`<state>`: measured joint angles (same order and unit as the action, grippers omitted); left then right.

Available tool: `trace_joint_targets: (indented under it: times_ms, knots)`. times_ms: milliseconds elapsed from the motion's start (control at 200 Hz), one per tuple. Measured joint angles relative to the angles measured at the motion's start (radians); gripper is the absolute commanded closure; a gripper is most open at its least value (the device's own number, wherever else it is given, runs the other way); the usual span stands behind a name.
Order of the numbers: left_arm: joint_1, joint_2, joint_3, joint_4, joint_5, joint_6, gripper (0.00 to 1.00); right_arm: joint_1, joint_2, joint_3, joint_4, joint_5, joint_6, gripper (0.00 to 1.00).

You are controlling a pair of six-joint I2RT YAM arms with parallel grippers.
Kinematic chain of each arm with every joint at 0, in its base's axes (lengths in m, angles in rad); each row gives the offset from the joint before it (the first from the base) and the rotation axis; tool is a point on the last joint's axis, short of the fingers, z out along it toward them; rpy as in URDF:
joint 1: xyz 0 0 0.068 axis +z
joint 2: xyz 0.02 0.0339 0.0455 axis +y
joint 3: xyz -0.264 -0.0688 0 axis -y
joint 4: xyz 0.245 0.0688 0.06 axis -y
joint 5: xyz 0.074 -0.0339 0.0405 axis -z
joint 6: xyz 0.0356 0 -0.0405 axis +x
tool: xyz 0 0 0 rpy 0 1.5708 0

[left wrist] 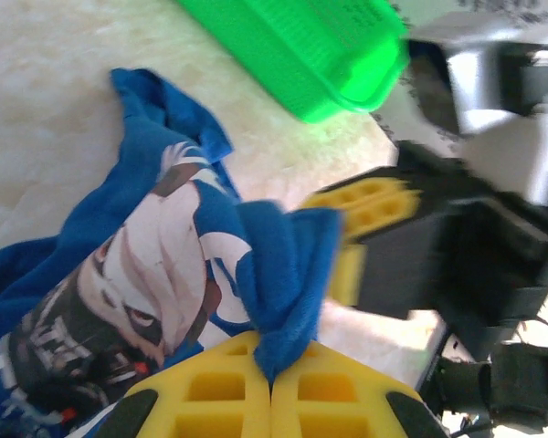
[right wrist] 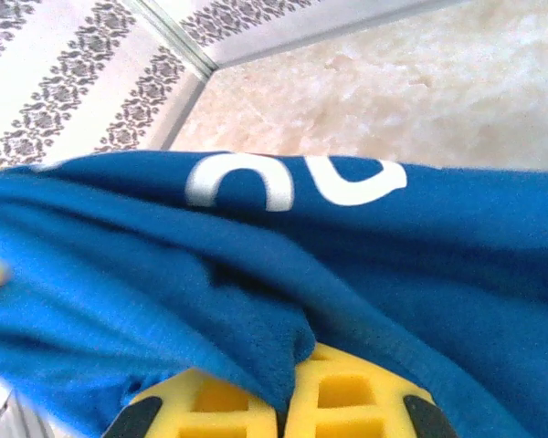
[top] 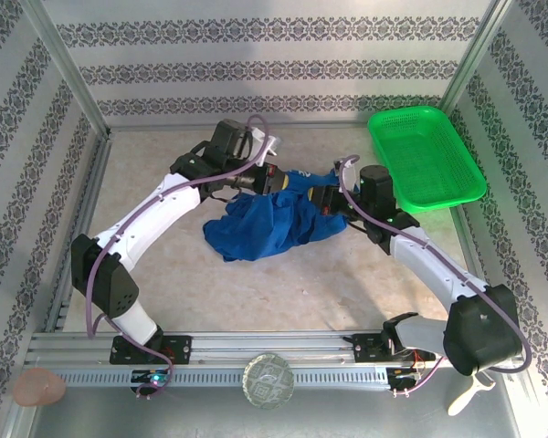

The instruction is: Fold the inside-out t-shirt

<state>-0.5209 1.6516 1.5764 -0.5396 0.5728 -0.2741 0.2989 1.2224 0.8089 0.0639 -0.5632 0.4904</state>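
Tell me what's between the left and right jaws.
A short span of the royal-blue cloth t-shirt, pinched at either end by the left gripper and the right gripper. It is clearest in the left wrist view.

Bright, even light; wrist views blurred, pale tabletop washed out by glare

A pale, marble-patterned table point(top: 347, 283) carries a crumpled royal-blue t-shirt point(top: 260, 233) near its centre (part of the cloth is lifted off the surface), with a green mesh basket point(top: 425, 160) at the far right corner.
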Motion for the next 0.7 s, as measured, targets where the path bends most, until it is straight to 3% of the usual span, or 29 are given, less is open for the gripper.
trace_joint_targets:
  times_ms: [30,120,290,430,699]
  knots:
    - [0.018,0.007,-0.012,0.008,0.0,-0.008,0.79,-0.01,-0.008,0.0,0.0,-0.029,0.0,1.0]
    - [0.073,0.052,-0.036,0.04,0.002,-0.044,0.6,-0.023,-0.066,-0.024,-0.001,-0.114,0.003,1.0]
    - [0.13,0.092,-0.151,0.127,-0.005,-0.098,0.42,-0.029,-0.162,-0.082,-0.009,-0.211,0.011,1.0]
    - [0.091,-0.008,-0.366,0.229,-0.032,-0.152,0.37,-0.056,-0.161,-0.104,-0.018,-0.242,0.019,1.0]
    - [-0.122,-0.249,-0.605,0.462,-0.169,-0.243,0.31,-0.087,-0.157,-0.119,-0.026,-0.269,0.03,1.0]
